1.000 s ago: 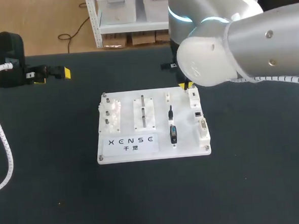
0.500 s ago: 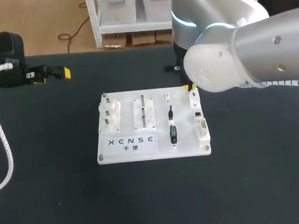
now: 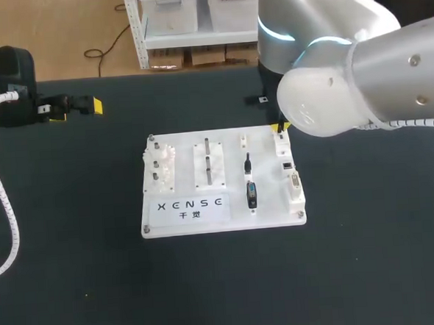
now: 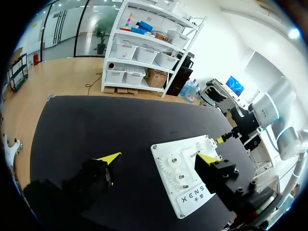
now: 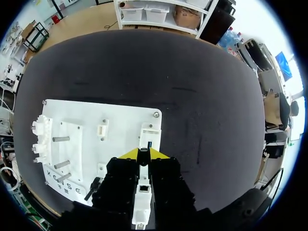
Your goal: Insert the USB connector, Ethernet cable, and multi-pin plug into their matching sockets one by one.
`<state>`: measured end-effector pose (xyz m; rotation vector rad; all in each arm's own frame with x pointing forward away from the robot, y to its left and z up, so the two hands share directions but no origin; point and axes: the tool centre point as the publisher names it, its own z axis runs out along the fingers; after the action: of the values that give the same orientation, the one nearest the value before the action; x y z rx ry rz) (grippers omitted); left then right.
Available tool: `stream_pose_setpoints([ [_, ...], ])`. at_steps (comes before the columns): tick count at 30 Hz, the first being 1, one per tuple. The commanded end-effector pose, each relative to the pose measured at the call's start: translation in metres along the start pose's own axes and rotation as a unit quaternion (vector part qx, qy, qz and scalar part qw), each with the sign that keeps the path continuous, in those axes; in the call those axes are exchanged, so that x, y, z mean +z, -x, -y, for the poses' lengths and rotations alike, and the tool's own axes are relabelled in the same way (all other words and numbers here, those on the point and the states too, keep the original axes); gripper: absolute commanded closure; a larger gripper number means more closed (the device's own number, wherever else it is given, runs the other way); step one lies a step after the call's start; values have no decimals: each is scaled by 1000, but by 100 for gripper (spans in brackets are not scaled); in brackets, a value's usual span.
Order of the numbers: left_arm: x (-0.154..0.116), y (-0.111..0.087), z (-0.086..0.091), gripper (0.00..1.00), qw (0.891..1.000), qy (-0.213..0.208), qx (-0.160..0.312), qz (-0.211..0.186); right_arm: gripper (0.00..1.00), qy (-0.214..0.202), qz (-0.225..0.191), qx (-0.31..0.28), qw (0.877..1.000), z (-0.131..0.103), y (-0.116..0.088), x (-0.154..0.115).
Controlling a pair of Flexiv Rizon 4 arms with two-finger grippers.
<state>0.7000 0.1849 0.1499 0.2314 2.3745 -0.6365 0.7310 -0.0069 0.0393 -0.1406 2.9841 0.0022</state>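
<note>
My left end effector (image 4: 158, 158) hung open near the far left corner of the desk (image 3: 370, 256), with nothing between its yellow tips, well apart from the work. The white board (image 3: 187, 208) lay flat in the middle of the desk.

Right of the board's middle lay a black plug (image 3: 251, 194), set lengthwise toward the desk's near edge. A smaller black plug (image 3: 247, 163) lay just beyond it toward the far edge. I could not tell which connector was which.

I judged both light and rigid: hard moulded shells with smooth faces that could slip or twist under a skewed pinch, and metal noses or pins that would bend if pushed in crooked. The place to take one would be the two flat sides of its body, behind the nose, squeezed squarely.

The larger looked like a short dark block with a bluish face on top, the smaller like a thin dark stub.

Along the board's right side ran the socket row (image 3: 291, 174), small white housings with the widest toward the near edge. My right end effector (image 5: 144, 154) hovered over the far end of that row. It was closed on something small.
</note>
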Motion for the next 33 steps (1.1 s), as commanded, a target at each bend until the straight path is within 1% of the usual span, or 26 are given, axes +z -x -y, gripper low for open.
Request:
stream_pose_setpoints([
  [1,0,0,0,0,1000,0,0,0,100,1,5,2,1000,5,-5,0],
  [13,0,0,0,0,1000,0,0,0,100,-2,3,9,1000,14,-6,5],
  [33,0,0,0,0,1000,0,0,0,100,0,-2,8,1000,8,-2,14],
])
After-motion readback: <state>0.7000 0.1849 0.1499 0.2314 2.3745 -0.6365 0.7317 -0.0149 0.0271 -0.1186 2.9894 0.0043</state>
